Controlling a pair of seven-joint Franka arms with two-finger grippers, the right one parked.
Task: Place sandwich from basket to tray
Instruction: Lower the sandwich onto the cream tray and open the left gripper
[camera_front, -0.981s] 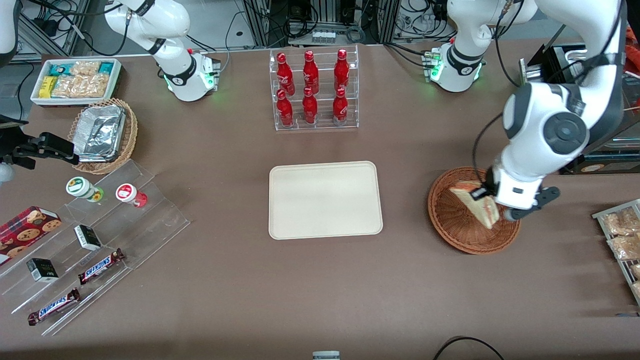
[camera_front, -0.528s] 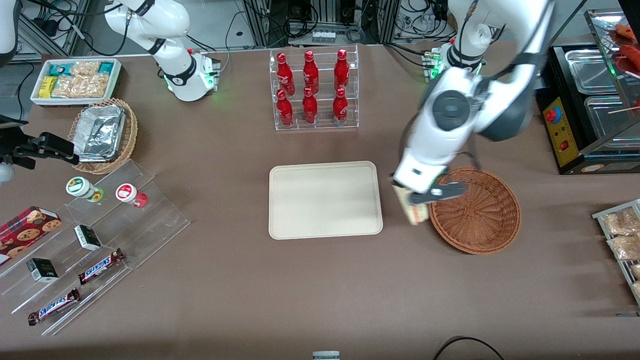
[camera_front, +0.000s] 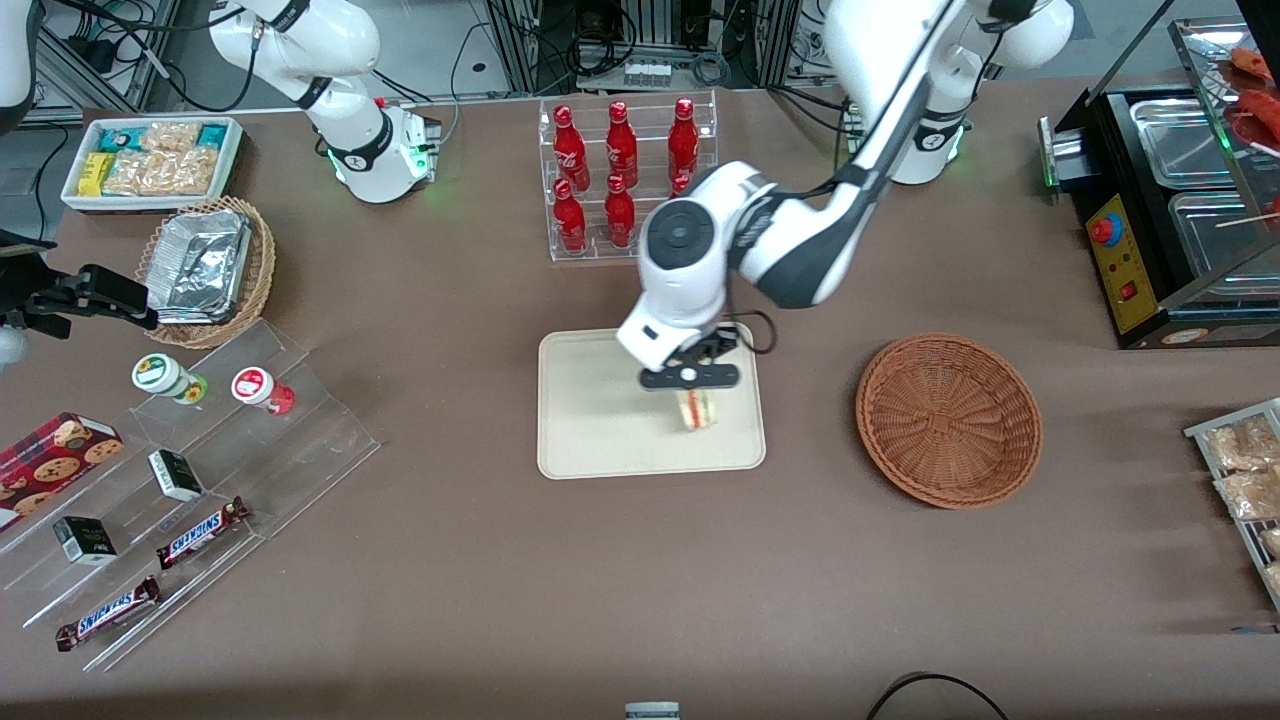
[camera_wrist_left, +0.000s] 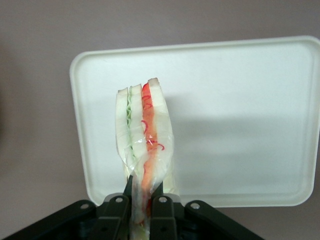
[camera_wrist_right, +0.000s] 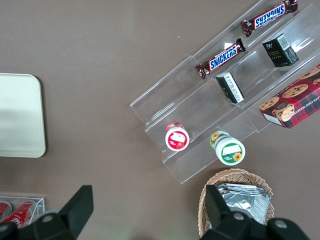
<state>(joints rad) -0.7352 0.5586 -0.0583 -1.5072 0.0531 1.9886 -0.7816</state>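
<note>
The sandwich, a wrapped wedge of pale bread with green and red-orange layers, hangs above the cream tray. My left gripper is shut on it, its two black fingers pinching the wedge's narrow end. The sandwich is over the part of the tray nearest the basket. The reddish-brown wicker basket stands beside the tray toward the working arm's end of the table, with nothing in it.
A clear rack of red bottles stands farther from the front camera than the tray. Toward the parked arm's end are a tan basket with a foil container, a white snack bin and a clear stepped stand with jars and candy bars. Packets lie at the working arm's end.
My left gripper has carried the sandwich out of the basket, across the gap, and over the tray. The basket now holds nothing.
</note>
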